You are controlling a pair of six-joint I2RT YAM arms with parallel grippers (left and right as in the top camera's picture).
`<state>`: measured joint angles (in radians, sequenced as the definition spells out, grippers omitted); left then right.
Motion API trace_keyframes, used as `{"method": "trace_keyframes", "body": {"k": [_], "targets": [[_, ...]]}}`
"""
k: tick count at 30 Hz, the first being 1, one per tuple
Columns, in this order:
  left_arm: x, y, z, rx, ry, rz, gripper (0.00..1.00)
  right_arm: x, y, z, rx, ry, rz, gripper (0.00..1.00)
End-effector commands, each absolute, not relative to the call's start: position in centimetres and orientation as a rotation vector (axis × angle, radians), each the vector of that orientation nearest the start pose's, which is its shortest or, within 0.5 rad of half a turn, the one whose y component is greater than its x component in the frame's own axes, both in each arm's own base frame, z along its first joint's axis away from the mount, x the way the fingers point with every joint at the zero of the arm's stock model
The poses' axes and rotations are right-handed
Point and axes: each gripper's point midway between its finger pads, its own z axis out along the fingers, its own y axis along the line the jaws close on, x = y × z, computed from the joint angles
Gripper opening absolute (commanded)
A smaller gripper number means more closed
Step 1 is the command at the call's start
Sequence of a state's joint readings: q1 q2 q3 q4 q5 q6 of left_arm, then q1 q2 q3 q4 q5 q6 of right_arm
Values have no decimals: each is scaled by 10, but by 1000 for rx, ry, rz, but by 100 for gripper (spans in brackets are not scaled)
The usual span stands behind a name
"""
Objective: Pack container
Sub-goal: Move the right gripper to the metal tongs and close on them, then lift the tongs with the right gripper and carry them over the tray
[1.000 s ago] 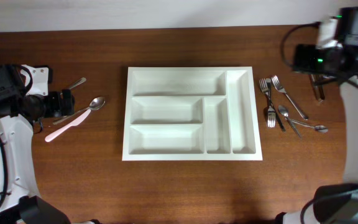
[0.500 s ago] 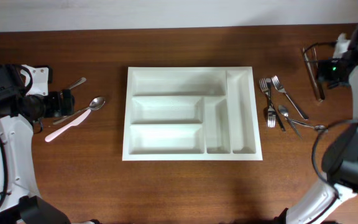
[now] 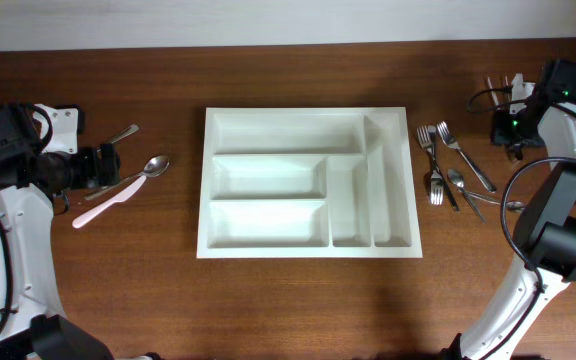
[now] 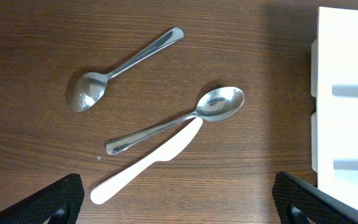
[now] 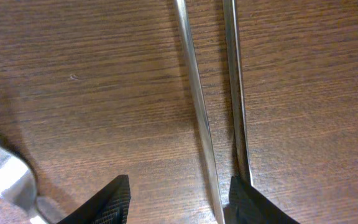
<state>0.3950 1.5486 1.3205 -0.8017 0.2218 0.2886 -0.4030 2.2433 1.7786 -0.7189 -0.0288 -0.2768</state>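
Observation:
The white container (image 3: 308, 112) lies mid-table with all its compartments empty; its edge shows in the left wrist view (image 4: 347, 93). My left gripper (image 3: 108, 165) is open and empty (image 4: 179, 208), high above two metal spoons (image 4: 219, 104) (image 4: 89, 93) and a pale plastic knife (image 4: 148, 163). My right gripper (image 3: 513, 135) is open (image 5: 179, 205) low over two long metal knives at the far right. One knife (image 5: 194, 93) runs between the fingers. The other (image 5: 235, 93) lies by the right finger.
Several forks and spoons (image 3: 458, 175) lie in a loose group between the container and my right gripper. A fork's tines (image 5: 5, 171) show at the lower left of the right wrist view. The table's back edge (image 3: 288, 45) is close behind the container.
My right arm has swung in and come down over the two metal knives at the far right. The left arm and all cutlery are unmoved.

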Motion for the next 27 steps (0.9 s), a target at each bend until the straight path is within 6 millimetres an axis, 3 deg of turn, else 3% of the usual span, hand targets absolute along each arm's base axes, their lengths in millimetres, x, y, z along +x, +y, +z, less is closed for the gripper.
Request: {"method": "trace_keyframes", "body": {"k": [1, 11, 19, 23, 27], "targets": [[380, 115, 178, -36, 2545, -41, 99, 486, -197, 31, 138, 2754, -121, 51], [380, 115, 178, -37, 2545, -42, 99, 486, -197, 8, 141, 2781, -107, 48], [380, 115, 178, -36, 2545, -41, 99, 487, -198, 6, 158, 2779, -105, 40], [380, 115, 178, -36, 2545, -41, 99, 485, -197, 3, 195, 2786, -95, 27], [380, 115, 178, -36, 2545, -41, 99, 485, -197, 3, 227, 2782, -89, 19]]}}
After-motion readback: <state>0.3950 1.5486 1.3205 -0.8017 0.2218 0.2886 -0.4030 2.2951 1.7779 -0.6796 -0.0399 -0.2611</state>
